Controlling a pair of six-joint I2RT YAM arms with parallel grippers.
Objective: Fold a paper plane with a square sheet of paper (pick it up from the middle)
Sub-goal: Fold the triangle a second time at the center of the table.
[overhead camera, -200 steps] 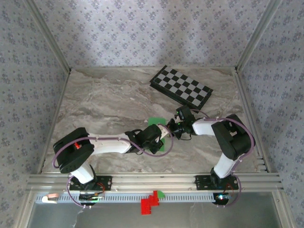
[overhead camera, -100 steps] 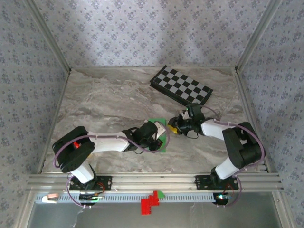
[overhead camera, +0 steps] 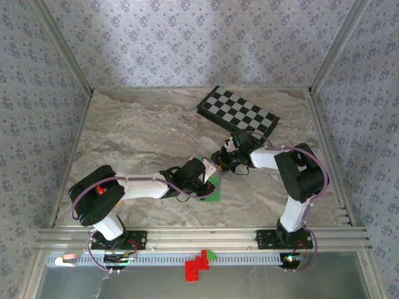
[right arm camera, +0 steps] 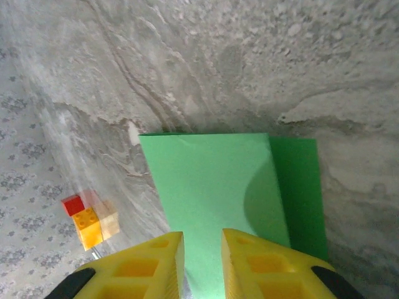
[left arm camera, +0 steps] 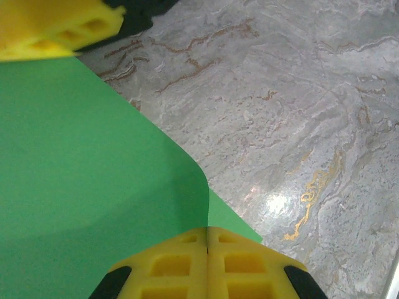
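left jaws: pressed together, pinching a lifted paper (left arm camera: 81, 174) flap | right jaws: slightly apart, paper just ahead on worktop (right arm camera: 324, 56) | risk: flap slipping free, or sheet sliding, skewing the crease

Opens the right gripper (right arm camera: 202, 243) from shut to a narrow gap. Swings its arm out to the right, then back in beside the left gripper (left arm camera: 207, 233). Shows the square sheet of paper (overhead camera: 212, 193) nearer the bases than before.
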